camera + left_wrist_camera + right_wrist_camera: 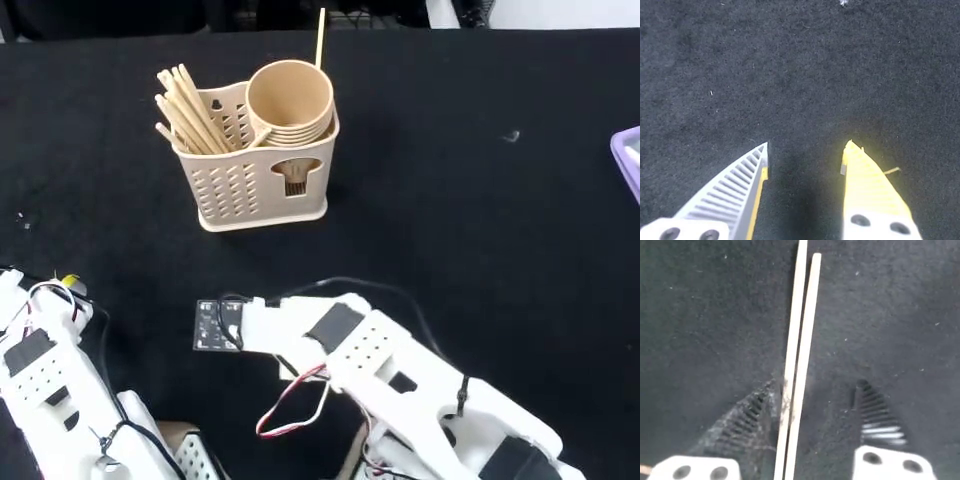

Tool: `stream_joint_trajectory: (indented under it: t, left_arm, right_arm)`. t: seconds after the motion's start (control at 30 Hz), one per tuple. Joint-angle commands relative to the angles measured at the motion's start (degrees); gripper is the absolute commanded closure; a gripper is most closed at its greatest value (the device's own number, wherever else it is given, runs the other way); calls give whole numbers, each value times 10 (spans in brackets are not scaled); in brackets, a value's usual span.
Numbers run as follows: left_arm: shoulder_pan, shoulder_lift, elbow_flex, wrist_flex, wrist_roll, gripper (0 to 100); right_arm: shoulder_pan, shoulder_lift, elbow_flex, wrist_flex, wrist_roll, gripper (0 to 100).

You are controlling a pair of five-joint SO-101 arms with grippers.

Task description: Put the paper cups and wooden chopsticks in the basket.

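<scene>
A cream slotted basket [255,185] stands on the black cloth at the back, left of centre. It holds a stack of paper cups [290,100] in one half and a bundle of wooden chopsticks [188,112] in the other. A single stick [320,38] shows just behind the cups. Two more wooden chopsticks [801,330] lie side by side on the cloth between the fingers of my open right gripper [816,384], close against one finger. My left gripper [805,145] is open over bare cloth with nothing between its fingers.
The right arm [380,360] stretches across the near middle of the table, and the left arm [45,380] sits at the near left corner. A purple object [628,160] pokes in at the right edge. Black cloth [480,220] covers the table.
</scene>
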Motion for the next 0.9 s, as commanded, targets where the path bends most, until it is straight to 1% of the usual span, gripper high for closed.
stream_joint_trajectory:
  t: [0.0,0.13,0.23,0.3,0.43,0.67,0.73,0.83,0.87]
  left_arm:
    - [0,-11,-12,-9,3,762]
    - [0,-11,-12,-9,3,762]
    - [0,-11,-12,-9,3,762]
    - [0,-11,-12,-9,3,762]
    - [0,-11,-12,-9,3,762]
    - [0,-11,-12,-9,3,762]
    - [0,-11,-13,-9,3,762]
    - [0,-11,-14,-7,3,762]
    - [0,-11,-14,-7,3,762]
  right_arm:
    - [9,4,15,-36,8,731]
    - [10,4,26,-70,8,730]
    - [10,15,23,-77,8,730]
    - [10,43,15,-78,8,730]
    - [11,124,-22,-95,-18,729]
    - [26,236,-102,-86,-15,740]
    - [26,254,-115,-64,-4,794]
    - [25,269,-127,-34,36,976]
    - [25,270,-130,-28,38,991]
